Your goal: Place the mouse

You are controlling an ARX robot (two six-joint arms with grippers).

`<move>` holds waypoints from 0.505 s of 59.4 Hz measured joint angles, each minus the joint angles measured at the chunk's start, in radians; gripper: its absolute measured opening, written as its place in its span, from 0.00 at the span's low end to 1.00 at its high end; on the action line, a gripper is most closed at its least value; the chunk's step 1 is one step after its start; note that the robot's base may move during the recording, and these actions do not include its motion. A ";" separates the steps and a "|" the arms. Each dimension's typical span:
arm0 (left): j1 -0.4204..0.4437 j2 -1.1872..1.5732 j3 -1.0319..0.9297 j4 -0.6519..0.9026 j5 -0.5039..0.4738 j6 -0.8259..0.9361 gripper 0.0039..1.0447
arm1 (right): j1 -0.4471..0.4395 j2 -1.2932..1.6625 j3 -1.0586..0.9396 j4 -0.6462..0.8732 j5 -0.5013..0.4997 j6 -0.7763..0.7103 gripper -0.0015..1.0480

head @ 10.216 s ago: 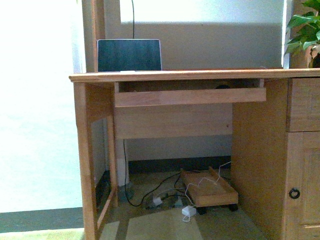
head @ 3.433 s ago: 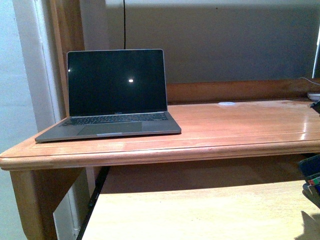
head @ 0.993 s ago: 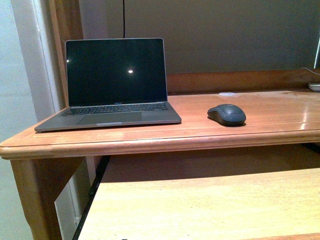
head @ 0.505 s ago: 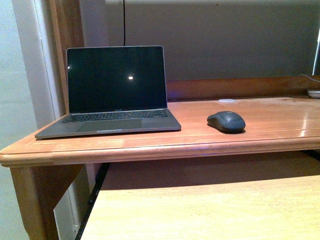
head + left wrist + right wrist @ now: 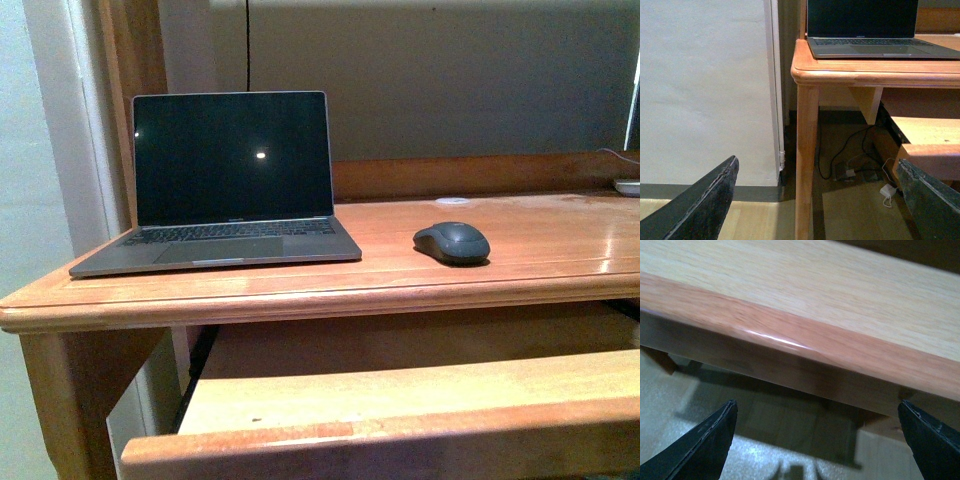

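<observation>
Grey mouse (image 5: 452, 242) rests on the desk (image 5: 300, 285) right of the laptop (image 5: 230, 185), apart from both end effectors; left end effector (image 5: 815, 200) and right end effector (image 5: 815, 440) gape wide, empty.

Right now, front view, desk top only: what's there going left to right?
laptop → mouse → small white object at the far right edge, too cut off to identify. The small white disc lies behind the mouse at about the same position across, so it is left out of the order.
</observation>
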 joint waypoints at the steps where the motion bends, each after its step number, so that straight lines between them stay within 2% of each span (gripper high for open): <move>1: 0.000 0.000 0.000 0.000 0.000 0.000 0.93 | 0.021 0.025 0.024 0.005 0.022 0.008 0.93; 6: 0.000 0.000 0.000 0.000 0.000 0.000 0.93 | 0.101 0.131 0.137 0.018 0.121 0.061 0.93; 14: 0.000 0.000 0.000 0.000 0.000 0.000 0.93 | 0.168 0.245 0.275 0.006 0.229 0.113 0.93; 30: 0.000 0.000 0.000 0.000 0.000 0.000 0.93 | 0.193 0.332 0.394 -0.026 0.350 0.145 0.93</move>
